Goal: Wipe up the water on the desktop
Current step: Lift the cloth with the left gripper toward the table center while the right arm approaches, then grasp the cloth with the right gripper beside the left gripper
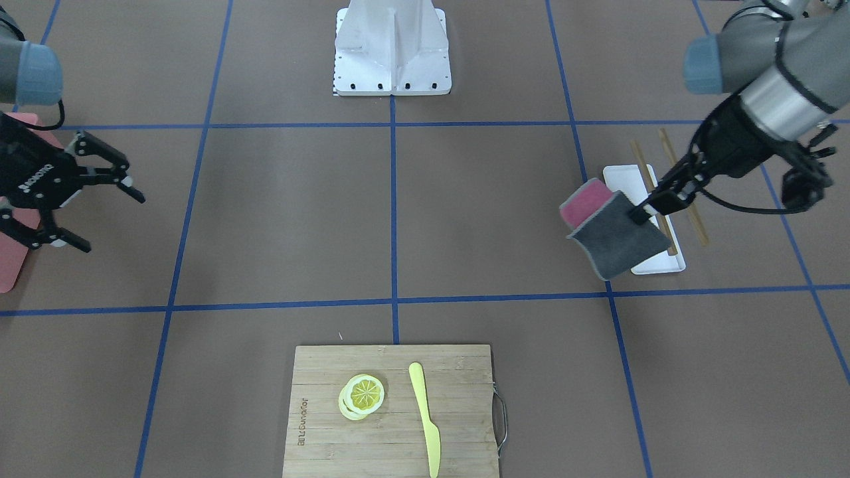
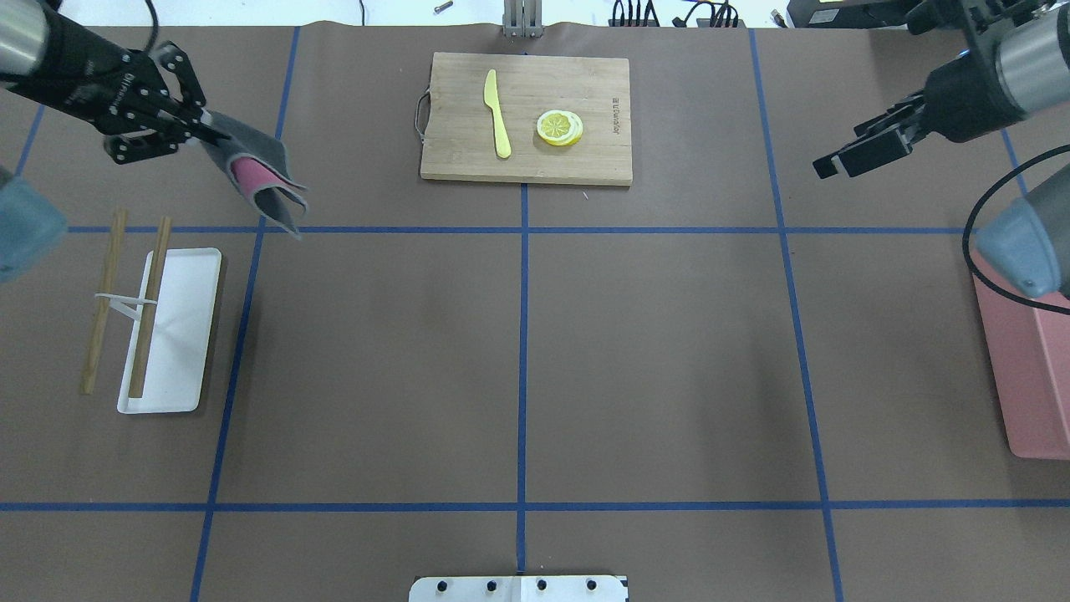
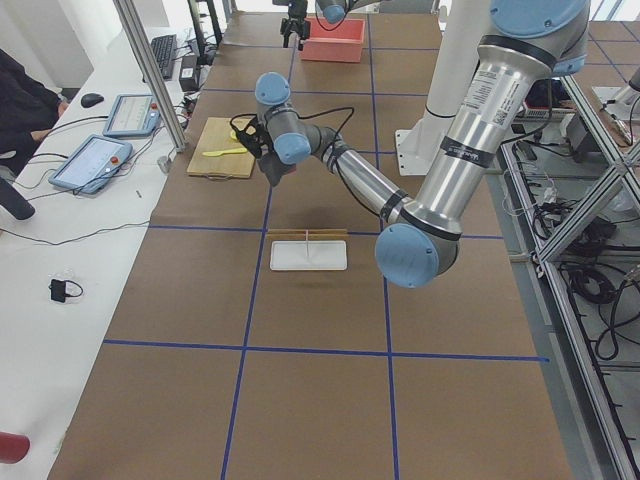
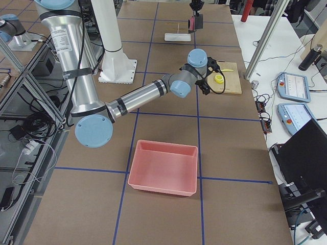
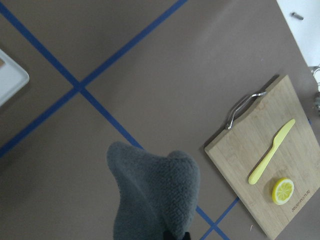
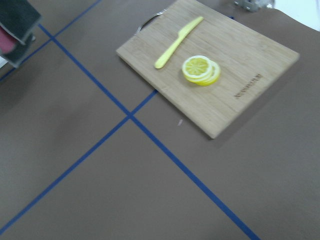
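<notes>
The desktop is a flat brown surface crossed by blue tape lines; I see no water on it in any view. My left gripper is shut on a folded grey cloth with a pink inner side and holds it in the air over the table's far left part, beyond the white rack. The cloth hangs below the gripper in the front view and fills the lower part of the left wrist view. My right gripper is open and empty, raised over the table's right side.
A bamboo cutting board at the far middle carries lemon slices and a yellow knife. A white rack with two wooden bars lies at the left. A pink bin stands at the right edge. The robot base stands at the near middle.
</notes>
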Action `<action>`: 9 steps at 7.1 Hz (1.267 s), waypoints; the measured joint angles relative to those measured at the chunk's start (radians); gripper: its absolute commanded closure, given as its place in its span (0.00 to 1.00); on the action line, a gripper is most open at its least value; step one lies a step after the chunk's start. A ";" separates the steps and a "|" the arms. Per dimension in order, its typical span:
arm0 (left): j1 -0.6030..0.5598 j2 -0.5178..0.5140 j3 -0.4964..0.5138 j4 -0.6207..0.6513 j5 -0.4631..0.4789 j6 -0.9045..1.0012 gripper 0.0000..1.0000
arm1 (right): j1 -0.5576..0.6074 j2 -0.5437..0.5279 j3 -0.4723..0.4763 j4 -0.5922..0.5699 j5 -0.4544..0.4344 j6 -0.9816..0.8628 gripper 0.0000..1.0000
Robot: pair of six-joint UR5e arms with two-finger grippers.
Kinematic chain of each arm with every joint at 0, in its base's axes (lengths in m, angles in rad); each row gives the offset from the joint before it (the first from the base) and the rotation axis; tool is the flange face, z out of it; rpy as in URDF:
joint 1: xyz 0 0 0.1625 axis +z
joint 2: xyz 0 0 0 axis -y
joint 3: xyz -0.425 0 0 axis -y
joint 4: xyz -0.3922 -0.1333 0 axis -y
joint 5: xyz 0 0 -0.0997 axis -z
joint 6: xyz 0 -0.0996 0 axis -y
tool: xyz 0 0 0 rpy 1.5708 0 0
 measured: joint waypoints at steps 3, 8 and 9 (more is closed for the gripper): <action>0.144 -0.154 -0.004 0.188 0.120 -0.136 1.00 | -0.256 0.060 0.066 0.037 -0.252 0.100 0.00; 0.241 -0.284 0.044 0.202 0.159 -0.301 1.00 | -0.451 0.094 0.103 0.038 -0.433 0.109 0.00; 0.265 -0.304 0.065 0.202 0.162 -0.310 1.00 | -0.461 0.095 0.103 0.038 -0.437 0.110 0.00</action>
